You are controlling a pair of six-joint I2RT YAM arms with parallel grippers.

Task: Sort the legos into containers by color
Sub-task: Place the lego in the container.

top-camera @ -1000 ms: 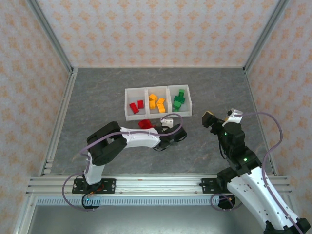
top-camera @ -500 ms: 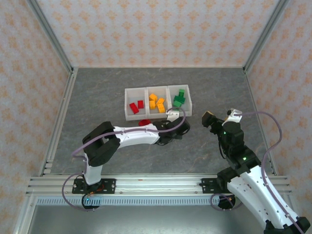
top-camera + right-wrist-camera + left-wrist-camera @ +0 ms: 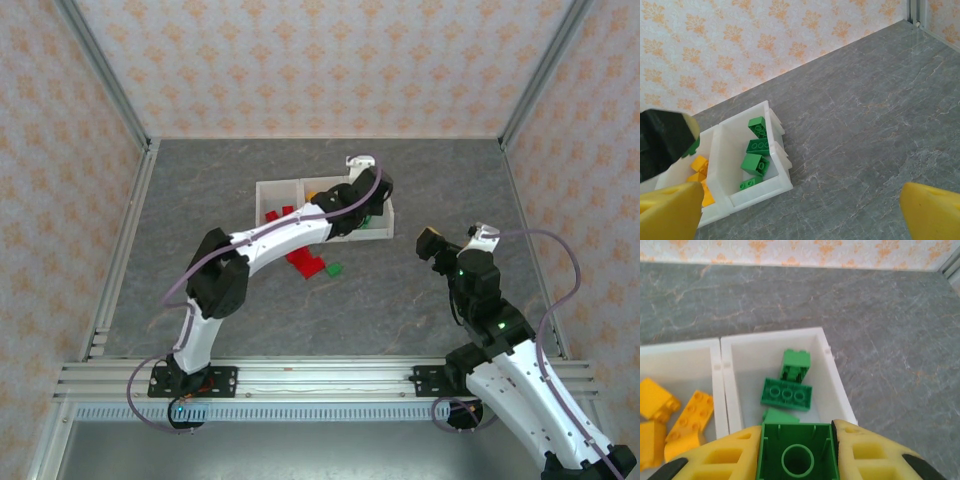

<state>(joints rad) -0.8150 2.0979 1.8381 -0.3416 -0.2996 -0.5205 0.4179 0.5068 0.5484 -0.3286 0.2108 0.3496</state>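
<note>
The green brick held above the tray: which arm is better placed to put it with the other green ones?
Left. The left gripper is shut on the green brick, above the green compartment. It only has to open. The right gripper is open, empty and off to that compartment's side.

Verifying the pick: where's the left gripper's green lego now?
Left wrist view: the green lego sits clamped in the left gripper, over the right-hand bin holding green bricks.
</note>
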